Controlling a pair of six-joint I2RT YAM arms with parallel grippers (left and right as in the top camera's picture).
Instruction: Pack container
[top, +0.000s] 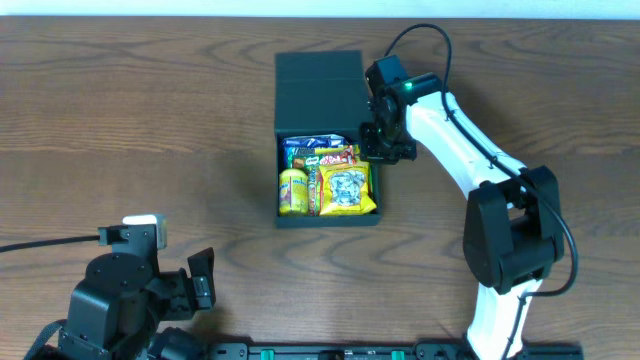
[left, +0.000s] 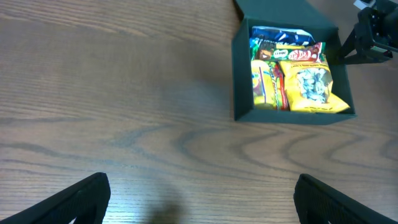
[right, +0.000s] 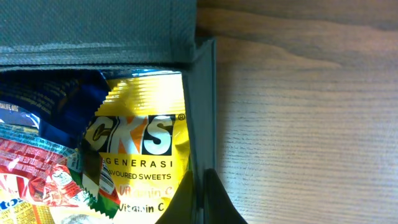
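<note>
Matte black cardboard, the container (top: 318, 80) sits upper centre on the wooden surface (top: 120, 120), full of snack packets (top: 330, 182). It is probably light with bendy walls, so hold the rim. The right tool (top: 381, 150) pinches its right wall; the left tool (left: 200, 202) is released.

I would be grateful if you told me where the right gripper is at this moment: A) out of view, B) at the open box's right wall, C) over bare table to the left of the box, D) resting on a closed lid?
B: the overhead view shows the right gripper at the right side of the box, whose snacks lie uncovered.
</note>
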